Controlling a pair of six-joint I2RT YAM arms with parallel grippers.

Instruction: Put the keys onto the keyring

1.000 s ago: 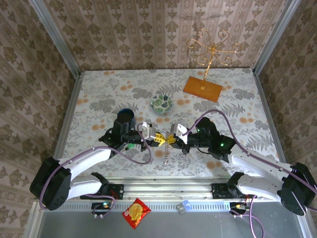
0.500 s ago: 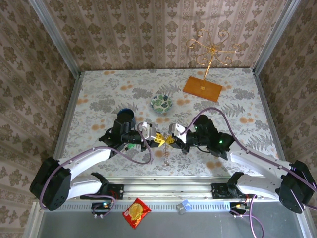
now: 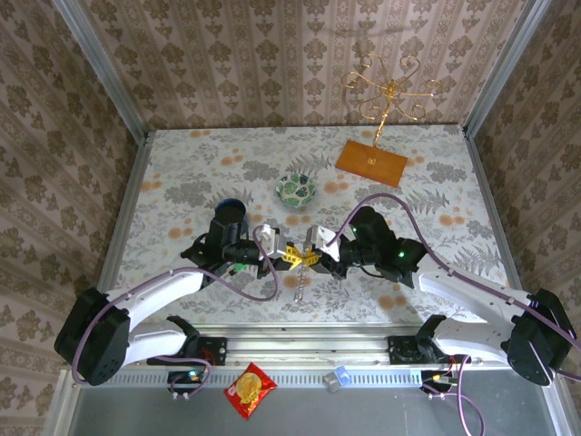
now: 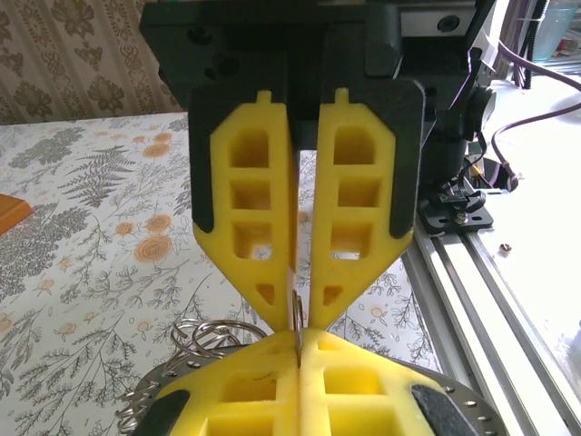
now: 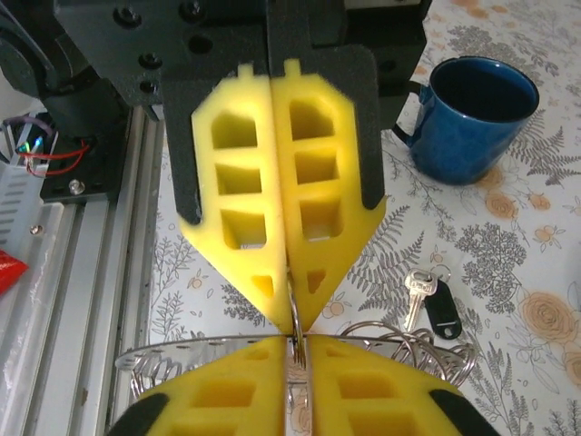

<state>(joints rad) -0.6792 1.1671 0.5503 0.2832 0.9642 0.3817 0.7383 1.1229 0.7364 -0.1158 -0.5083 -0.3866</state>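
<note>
Change: our right claw [image 3: 312, 258] has opened a little and still meets our left claw [image 3: 288, 255] tip to tip.
Left claw: squeezed tight on the edge of the keyring [image 5: 404, 331].
Right claw: narrow, with the ring edge in a thin gap. We cannot tell if it grips.
Key [image 5: 419, 289]: on the counter [image 3: 182, 163] near the mug [image 5: 477, 109], not on the ring.
Meaning: we think both claws now share the ring, and the key has yet to go on.
</note>
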